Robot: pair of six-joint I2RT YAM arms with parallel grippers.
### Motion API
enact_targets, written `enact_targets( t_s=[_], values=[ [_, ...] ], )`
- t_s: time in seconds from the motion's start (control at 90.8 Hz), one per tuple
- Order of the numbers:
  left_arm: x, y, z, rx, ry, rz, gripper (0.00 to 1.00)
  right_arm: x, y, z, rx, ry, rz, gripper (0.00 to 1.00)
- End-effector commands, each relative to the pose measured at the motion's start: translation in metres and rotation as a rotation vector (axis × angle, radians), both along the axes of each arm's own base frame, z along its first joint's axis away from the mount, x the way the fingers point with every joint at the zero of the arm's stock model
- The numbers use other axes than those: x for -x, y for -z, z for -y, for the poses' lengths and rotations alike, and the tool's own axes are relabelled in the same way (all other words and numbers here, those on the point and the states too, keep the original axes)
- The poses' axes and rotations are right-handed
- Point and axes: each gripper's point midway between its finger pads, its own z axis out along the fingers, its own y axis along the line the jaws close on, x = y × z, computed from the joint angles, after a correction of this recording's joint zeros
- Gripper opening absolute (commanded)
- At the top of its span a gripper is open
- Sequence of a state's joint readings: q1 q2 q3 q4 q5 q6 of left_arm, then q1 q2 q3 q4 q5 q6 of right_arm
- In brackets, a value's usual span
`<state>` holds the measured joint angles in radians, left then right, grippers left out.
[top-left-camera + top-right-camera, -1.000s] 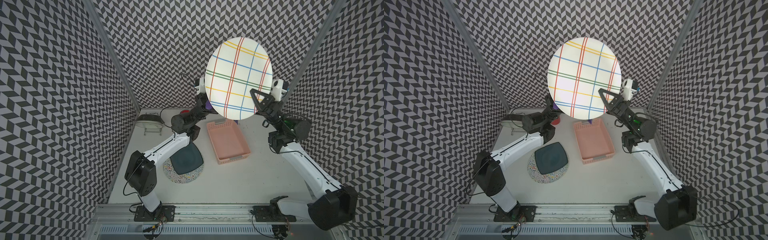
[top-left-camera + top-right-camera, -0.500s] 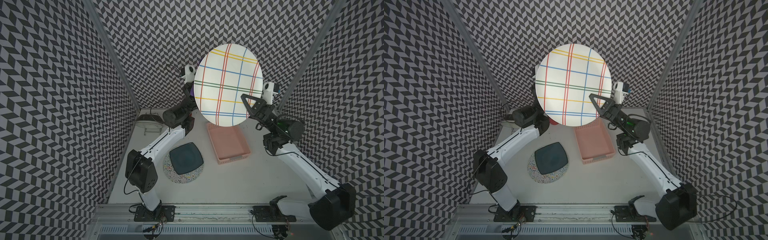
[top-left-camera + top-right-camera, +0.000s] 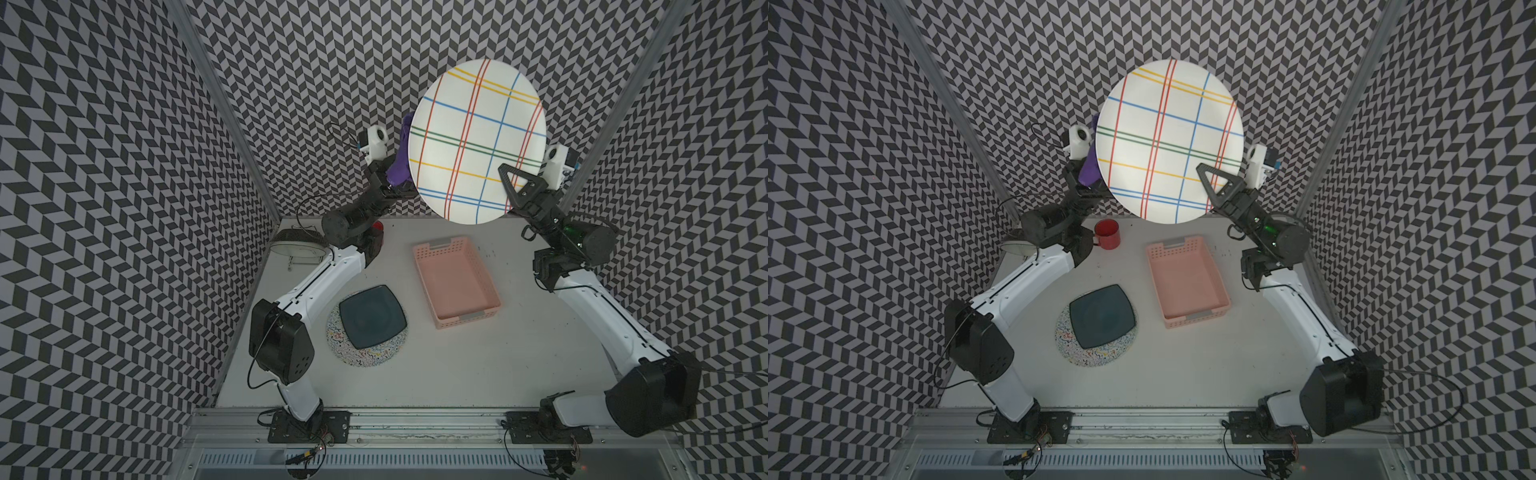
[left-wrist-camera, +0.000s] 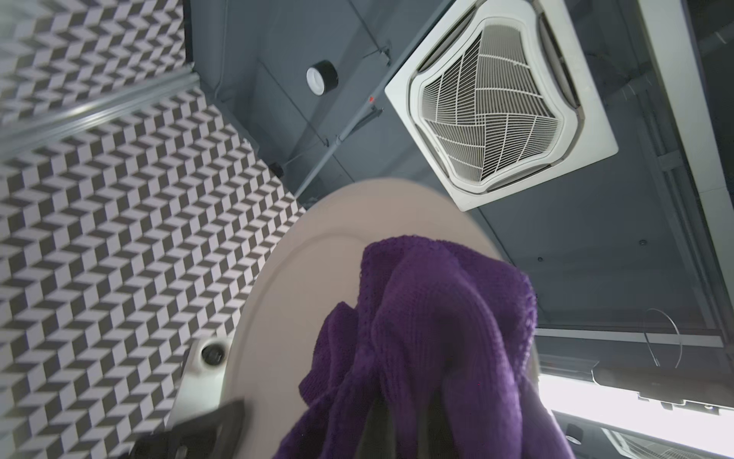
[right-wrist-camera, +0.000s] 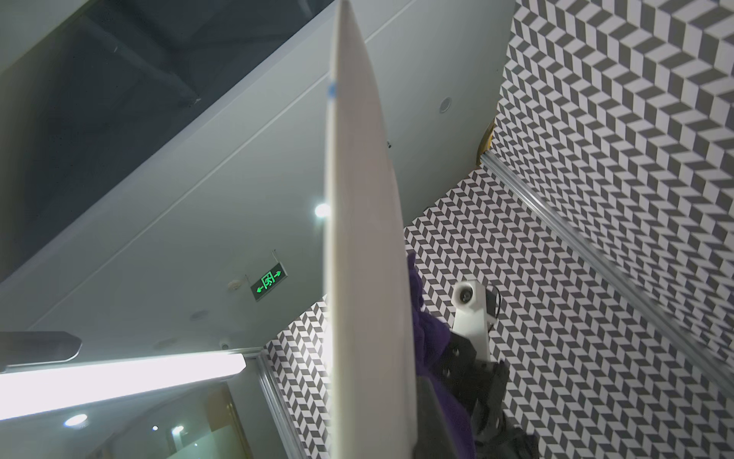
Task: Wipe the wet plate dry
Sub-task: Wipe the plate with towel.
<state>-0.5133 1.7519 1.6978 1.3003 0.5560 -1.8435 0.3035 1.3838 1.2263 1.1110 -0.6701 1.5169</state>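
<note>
A: Step in hand?
B: Wiping the back, I judged. Right gripper (image 3: 510, 189) clamped the plate (image 3: 478, 137) by its rim; the plate stood on edge, upper centre of frame. Left gripper (image 3: 394, 183) clenched the cloth (image 4: 429, 337) against its underside.
A: Next?
B: Sweep the cloth across (steady hold needed).
A: Count?
B: Two grippers; one cloth, basket (image 3: 457, 282), mug (image 3: 1107, 234); one dark plate (image 3: 372, 322) on one speckled disc (image 3: 365, 358).

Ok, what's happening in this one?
The right tool holds a striped round plate up in the air by its rim, face toward the top camera. The left tool grips a purple cloth behind it, at the plate's underside. A pink basket and a dark square plate sit on the table below.
</note>
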Motion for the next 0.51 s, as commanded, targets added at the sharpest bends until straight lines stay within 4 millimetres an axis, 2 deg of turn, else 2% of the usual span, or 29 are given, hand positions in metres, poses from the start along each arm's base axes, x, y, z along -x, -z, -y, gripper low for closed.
enact_targets(
  t_s=[0.0, 0.11, 0.165, 0.231, 0.297, 0.364, 0.496],
  values=[
    [0.049, -0.028, -0.005, 0.087, 0.089, 0.15, 0.0, 0.013, 0.013, -0.031, 0.06, -0.027, 0.0, 0.0],
    [0.062, -0.014, 0.022, 0.06, 0.147, 0.136, 0.0, 0.003, 0.001, -0.043, 0.043, -0.058, 0.015, 0.0],
    [0.071, -0.008, 0.034, 0.019, 0.165, 0.143, 0.0, -0.003, -0.013, -0.04, 0.022, -0.047, 0.038, 0.0],
    [0.085, -0.003, 0.039, -0.039, 0.164, 0.171, 0.0, -0.016, -0.026, -0.035, 0.004, -0.022, 0.052, 0.0],
    [0.093, 0.005, 0.038, -0.097, 0.128, 0.189, 0.0, -0.032, -0.035, -0.017, -0.024, 0.027, 0.044, 0.0],
    [0.095, 0.013, 0.034, -0.154, 0.046, 0.197, 0.0, -0.048, -0.036, 0.005, -0.045, 0.073, 0.02, 0.0],
    [0.083, 0.038, 0.032, -0.355, -0.181, 0.213, 0.0, -0.068, -0.015, 0.045, -0.042, 0.183, -0.052, 0.0]
  ],
)
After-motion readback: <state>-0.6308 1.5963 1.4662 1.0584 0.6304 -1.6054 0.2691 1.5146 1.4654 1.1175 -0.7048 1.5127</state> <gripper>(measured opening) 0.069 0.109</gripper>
